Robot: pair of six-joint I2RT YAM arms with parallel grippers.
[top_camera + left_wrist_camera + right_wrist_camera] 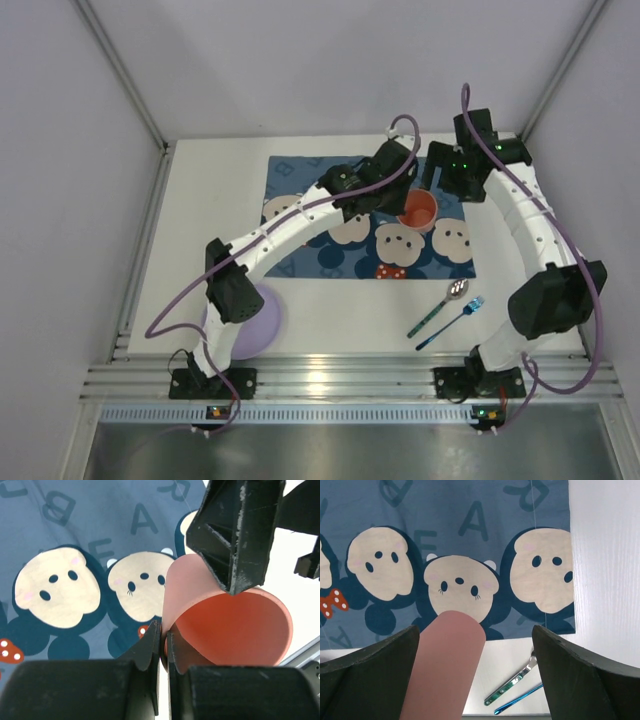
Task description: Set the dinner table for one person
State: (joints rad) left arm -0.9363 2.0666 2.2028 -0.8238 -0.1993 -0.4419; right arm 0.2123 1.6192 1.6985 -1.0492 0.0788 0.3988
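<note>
Pinching the near wall of a salmon-pink cup (235,630), the left gripper (161,630) is clenched on the rim, one finger inside and one outside. The cup leans with its mouth turned toward that wrist; its base is clear of the cloth. The right gripper (475,630) is spread wide around the same cup, its left finger close beside the cup's wall and its right finger well apart from it. Beneath both tools lies a blue mouse-print placemat (300,185). The white dinner table (215,215) spreads under the cloth, bare just outside the right gripper's right finger. A green-handled spoon (512,682) and a blue fork (450,322) lie side by side on it. Well back from the left gripper, by that arm's elbow, sits a lavender bowl (262,322).
</note>
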